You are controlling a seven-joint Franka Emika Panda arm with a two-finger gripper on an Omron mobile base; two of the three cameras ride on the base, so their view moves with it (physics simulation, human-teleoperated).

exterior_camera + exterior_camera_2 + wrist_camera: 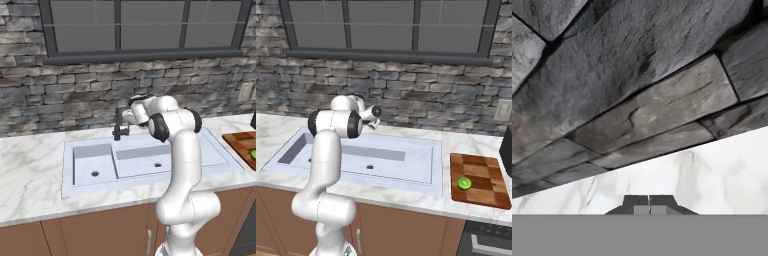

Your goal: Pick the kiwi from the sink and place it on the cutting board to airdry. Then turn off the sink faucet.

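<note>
There is one kiwi [464,183], one cutting board [480,180], one sink [150,172] with two basins and two drain holes, one in each, one sink faucet [120,124], one window [388,27] across the far wall, and one wall outlet [502,110] at far right.

White marble counter [476,145], sink [416,165] set into it, checkered cutting board [486,187] lying at its right end

Grey stone wall [60,95], dark-framed window [145,30], white marble counter [30,175], brown cabinets [100,235]
</note>
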